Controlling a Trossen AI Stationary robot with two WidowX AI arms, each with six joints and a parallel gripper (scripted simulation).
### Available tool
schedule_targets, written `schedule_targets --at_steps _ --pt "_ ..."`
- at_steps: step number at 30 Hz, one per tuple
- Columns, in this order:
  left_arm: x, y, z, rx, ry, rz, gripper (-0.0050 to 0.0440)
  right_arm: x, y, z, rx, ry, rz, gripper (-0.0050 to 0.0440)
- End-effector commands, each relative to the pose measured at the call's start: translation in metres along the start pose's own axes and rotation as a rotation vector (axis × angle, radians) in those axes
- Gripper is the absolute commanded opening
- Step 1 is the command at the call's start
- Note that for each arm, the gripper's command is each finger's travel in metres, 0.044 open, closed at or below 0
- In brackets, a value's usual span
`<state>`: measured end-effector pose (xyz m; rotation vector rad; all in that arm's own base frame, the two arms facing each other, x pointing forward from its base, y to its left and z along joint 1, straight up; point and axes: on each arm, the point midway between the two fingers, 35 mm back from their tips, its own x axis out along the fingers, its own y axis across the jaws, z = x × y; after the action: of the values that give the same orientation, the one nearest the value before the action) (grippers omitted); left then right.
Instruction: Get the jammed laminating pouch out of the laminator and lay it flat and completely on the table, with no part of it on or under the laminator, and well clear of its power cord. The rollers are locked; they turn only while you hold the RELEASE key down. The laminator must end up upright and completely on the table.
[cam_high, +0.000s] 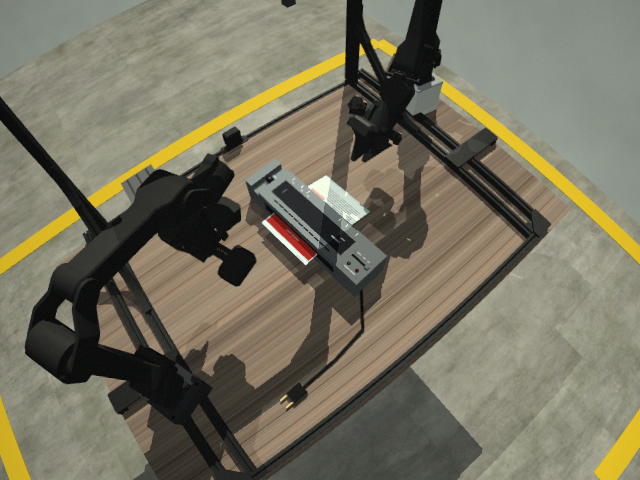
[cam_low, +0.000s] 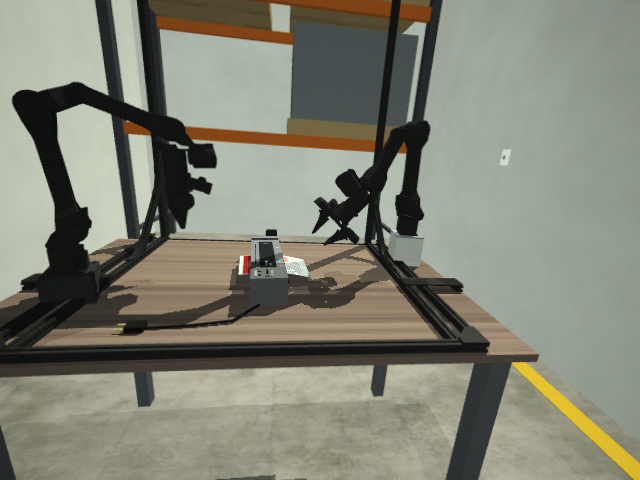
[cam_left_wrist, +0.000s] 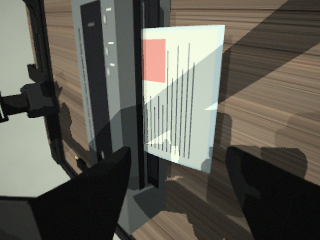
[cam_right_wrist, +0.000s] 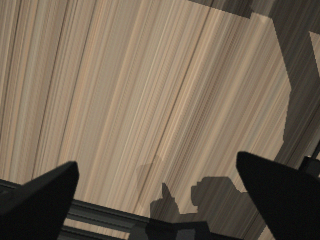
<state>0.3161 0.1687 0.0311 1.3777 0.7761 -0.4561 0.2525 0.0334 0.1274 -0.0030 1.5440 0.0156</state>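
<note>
"Beyond the left gripper (cam_high: 360, 157) (cam_low: 320, 237) (cam_left_wrist: 178, 154), what do you see?"

"The pouch (cam_high: 338, 198) (cam_low: 297, 267) (cam_left_wrist: 182, 100), its pale printed end sticking out of the laminator (cam_high: 315, 217) (cam_low: 268, 289) (cam_left_wrist: 117, 100) on that gripper's side. The red end (cam_high: 289, 240) (cam_low: 245, 265) pokes out opposite, on the right gripper's (cam_high: 202, 253) (cam_low: 181, 226) (cam_right_wrist: 158, 158) side."

"So it's caught right through the middle?"

"Yes, with the laminator upright on the table (cam_high: 439, 206) (cam_low: 361, 330) (cam_left_wrist: 280, 120) (cam_right_wrist: 125, 100) between the two grippers."

"And the left fingers?"

"Parted, though not to their widest, with nothing between them. They hang above the table, apart from the pouch."

"The right ones?"

"Spread wide and just as empty. They're raised above the table, pointing down, and their own camera looks onto bare wood and shadow, with a dark rail (cam_right_wrist: 105, 212) along the bottom of its view."

"Where's the cord (cam_high: 362, 310) (cam_low: 188, 324) from there?"

"Off to one side of both grippers. It leaves the laminator's end by the green light (cam_high: 348, 263) and red light (cam_high: 356, 270), then bends towards the right arm's side, ending in the plug (cam_high: 296, 393) (cam_low: 135, 326)."

"Is it touching the pouch?"

"No, they're apart."
</note>
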Motion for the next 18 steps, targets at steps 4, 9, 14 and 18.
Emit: schedule_targets --at_steps 4,9,14,18 --pt "-0.005 0.0151 -0.0031 0.014 0.008 0.038 0.0265 -0.0044 0.0002 0.0018 0.0 -0.018 0.002 0.044" --pt "-0.0032 0.0094 -0.0018 0.008 0.006 0.024 0.0265 -0.0044 0.0002 0.0018 0.0 -0.018 0.002 0.044" --pt "-0.0041 0.0122 -0.0025 0.011 0.007 0.031 0.0265 -0.0044 0.0002 0.0018 0.0 -0.018 0.002 0.044" --pt "-0.0048 0.0145 -0.003 0.014 0.008 0.036 0.0265 -0.0044 0.0002 0.0018 0.0 -0.018 0.002 0.044"
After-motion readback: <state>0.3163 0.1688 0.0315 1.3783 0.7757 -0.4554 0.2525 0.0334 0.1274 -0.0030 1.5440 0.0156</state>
